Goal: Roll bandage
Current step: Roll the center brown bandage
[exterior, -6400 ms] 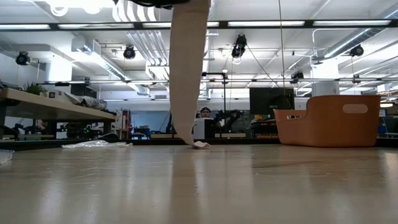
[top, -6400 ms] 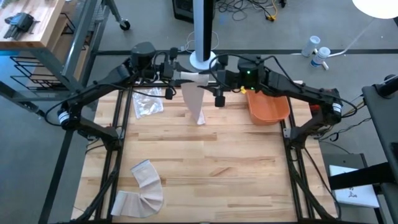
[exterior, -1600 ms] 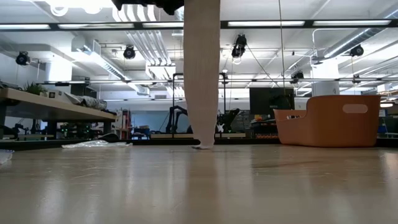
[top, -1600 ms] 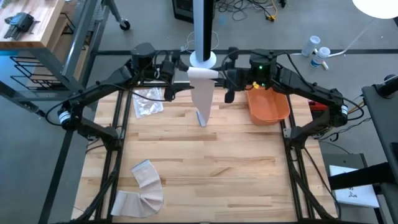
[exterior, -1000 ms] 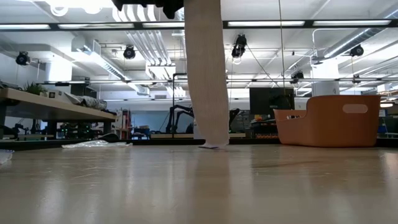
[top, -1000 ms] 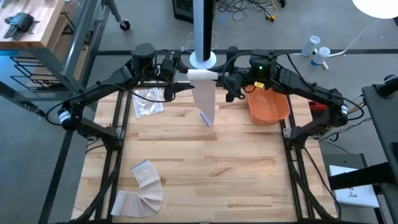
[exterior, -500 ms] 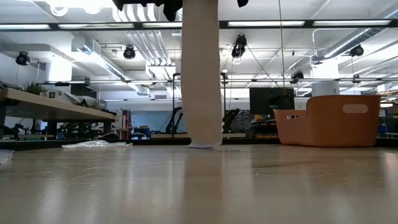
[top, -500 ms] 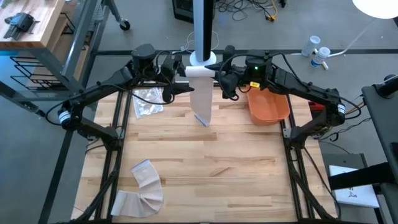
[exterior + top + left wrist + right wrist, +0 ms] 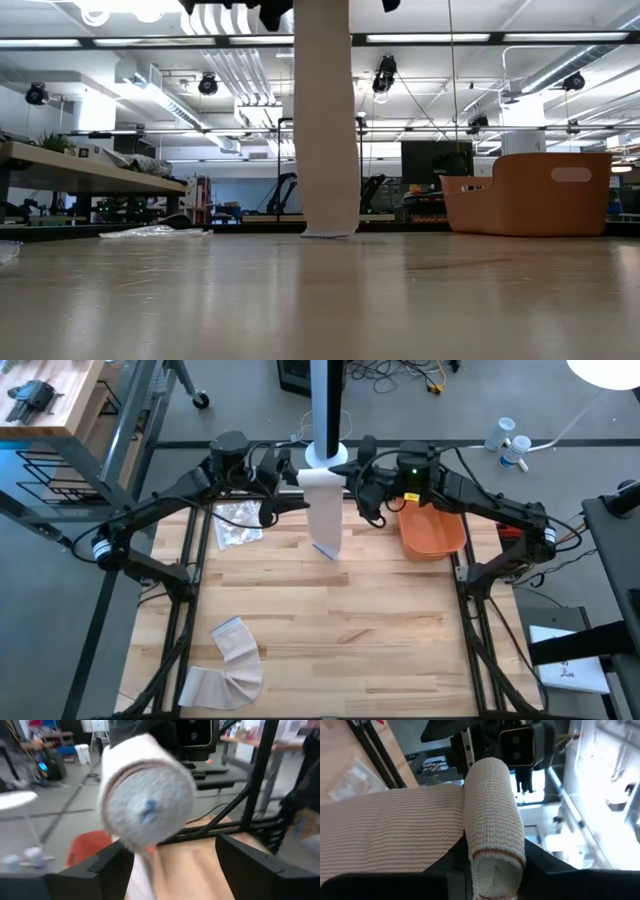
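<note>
At the table's far edge the roll (image 9: 320, 477) hangs in the air between the two grippers, its long axis running left to right, with the left gripper (image 9: 277, 472) at one end and the right gripper (image 9: 357, 475) at the other. The right gripper's fingers (image 9: 540, 865) pinch the roll's end, while the left gripper's fingers (image 9: 107, 867) stand spread apart around the opposite end, not closed on it. The unrolled tail (image 9: 325, 120) drops straight down from the roll to the table (image 9: 330, 620), its end resting on the wood, so further winding has to draw that length upward, and both grippers are equally near.

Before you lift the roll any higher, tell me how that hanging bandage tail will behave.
Likely floppy: the tail hangs straight from the roll, its end resting on the table. Probably light, so apt to sway. The ribbed weave should grip, not slip.
</note>
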`<state>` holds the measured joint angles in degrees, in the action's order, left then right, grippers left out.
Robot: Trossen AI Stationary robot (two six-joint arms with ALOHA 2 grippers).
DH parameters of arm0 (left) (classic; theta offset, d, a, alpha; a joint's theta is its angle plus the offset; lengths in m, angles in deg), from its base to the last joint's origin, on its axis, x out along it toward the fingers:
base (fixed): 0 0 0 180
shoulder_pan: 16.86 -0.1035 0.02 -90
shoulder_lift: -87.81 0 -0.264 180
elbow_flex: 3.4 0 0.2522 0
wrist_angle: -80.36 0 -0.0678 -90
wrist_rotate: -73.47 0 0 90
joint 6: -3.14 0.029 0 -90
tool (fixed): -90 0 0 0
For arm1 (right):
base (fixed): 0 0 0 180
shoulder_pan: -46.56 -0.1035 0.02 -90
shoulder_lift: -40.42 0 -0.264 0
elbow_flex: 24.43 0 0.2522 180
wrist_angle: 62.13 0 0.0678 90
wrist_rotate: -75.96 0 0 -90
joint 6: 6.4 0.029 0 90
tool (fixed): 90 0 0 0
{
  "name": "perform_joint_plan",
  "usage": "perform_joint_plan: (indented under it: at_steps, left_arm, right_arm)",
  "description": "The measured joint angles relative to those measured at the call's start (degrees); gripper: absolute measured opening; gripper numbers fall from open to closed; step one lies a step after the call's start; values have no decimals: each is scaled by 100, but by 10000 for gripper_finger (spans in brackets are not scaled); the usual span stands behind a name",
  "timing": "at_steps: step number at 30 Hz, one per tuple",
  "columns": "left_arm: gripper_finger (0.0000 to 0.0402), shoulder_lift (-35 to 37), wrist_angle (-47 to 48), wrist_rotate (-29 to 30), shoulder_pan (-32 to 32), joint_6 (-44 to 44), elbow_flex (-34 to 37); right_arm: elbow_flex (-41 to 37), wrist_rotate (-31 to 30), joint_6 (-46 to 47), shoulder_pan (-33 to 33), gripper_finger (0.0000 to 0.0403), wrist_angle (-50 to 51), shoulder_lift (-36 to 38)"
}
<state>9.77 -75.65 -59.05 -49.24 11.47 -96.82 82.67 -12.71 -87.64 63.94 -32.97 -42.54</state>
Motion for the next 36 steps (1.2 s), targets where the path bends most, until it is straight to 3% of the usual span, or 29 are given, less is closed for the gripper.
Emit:
perform_joint_plan:
  at_steps: [9,25,36]
  left_arm:
    - [302,278,328,106,-134,1488,-2]
    - [288,593,484,-247,-132,270,-4]
    - [272,617,287,-196,-140,-42,-4]
  right_arm:
    - [-2,34,-1499,-195,84,-111,-20]
    - [-9,-196,-3305,-523,83,-913,-326]
    - [-7,-1033,-4337,-673,83,-1534,-672]
